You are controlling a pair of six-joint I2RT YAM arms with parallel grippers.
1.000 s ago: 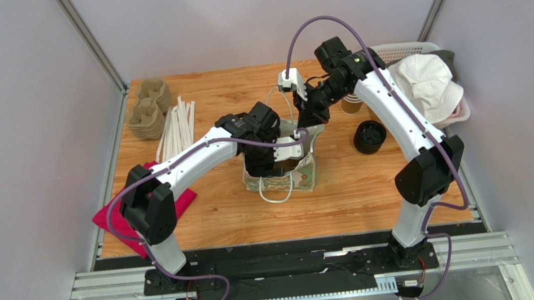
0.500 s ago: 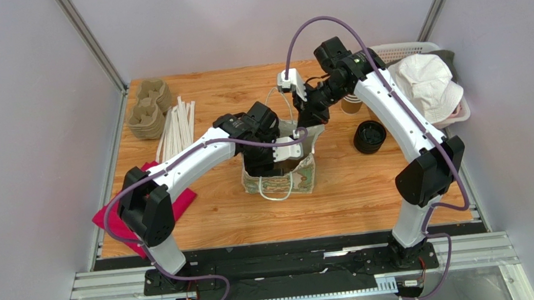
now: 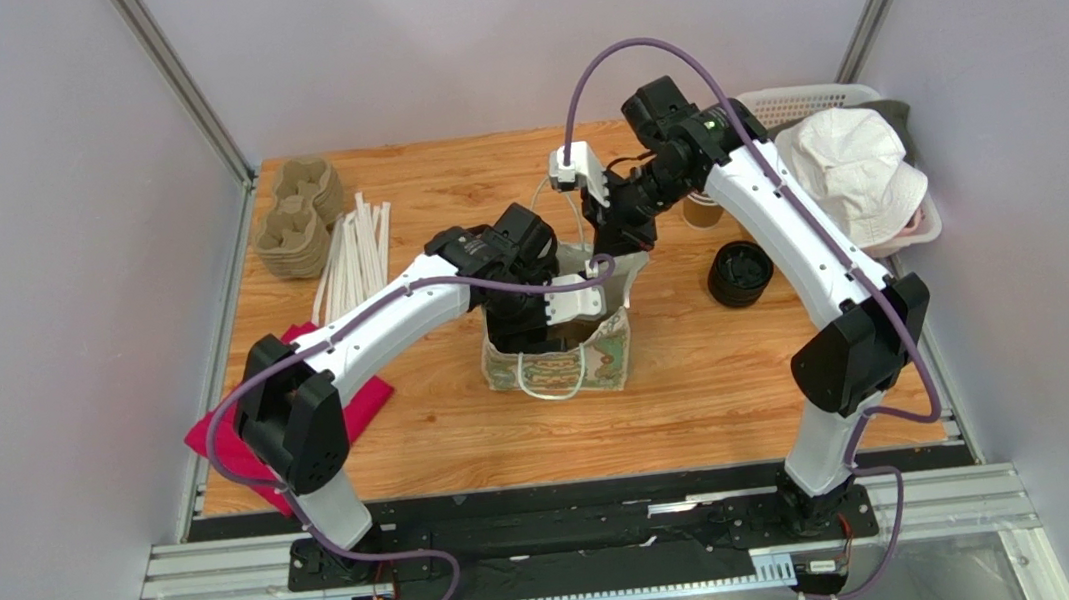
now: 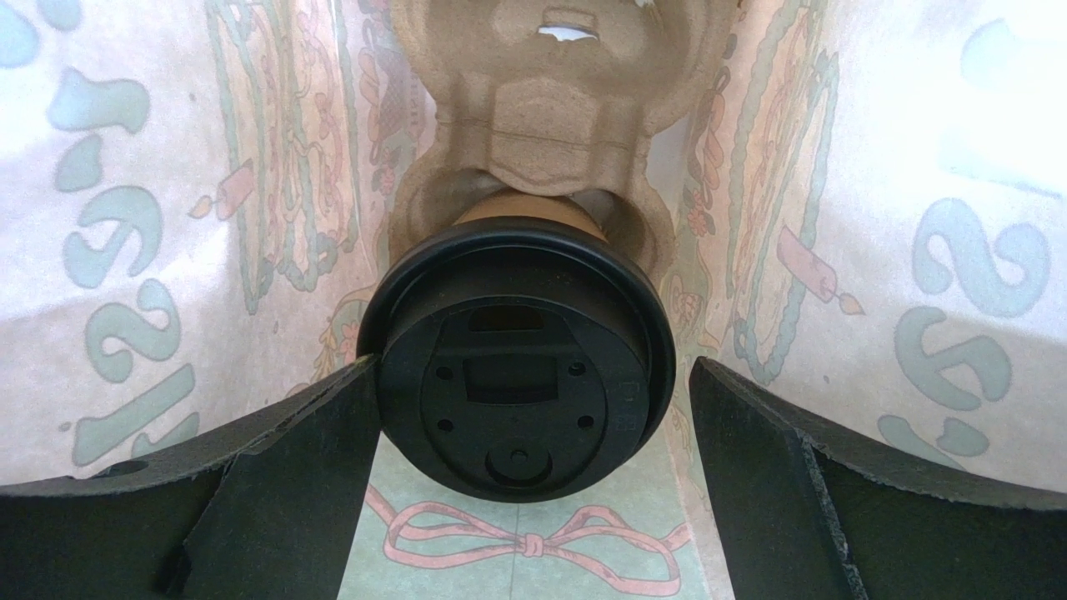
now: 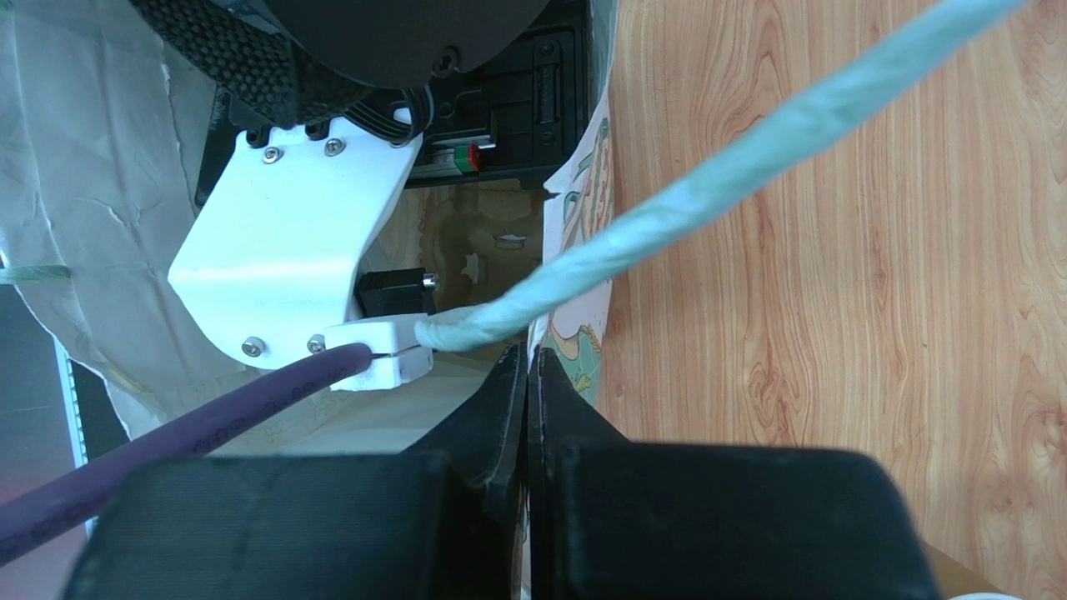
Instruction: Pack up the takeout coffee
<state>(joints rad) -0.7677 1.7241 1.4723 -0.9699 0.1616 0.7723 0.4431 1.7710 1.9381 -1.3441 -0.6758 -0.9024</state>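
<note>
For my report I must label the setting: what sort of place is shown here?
Probably a lab test booth staged as a takeout packing counter: plain grey walls, two arms bolted by a wooden table, and a paper bag holding the takeout coffee.

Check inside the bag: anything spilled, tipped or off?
Nothing stands out. The takeout coffee sits in the pulp carrier inside the paper bag, lid on, no spill visible. The left claw is open on either side of it; the right claw is shut on the bag's rim.
</note>
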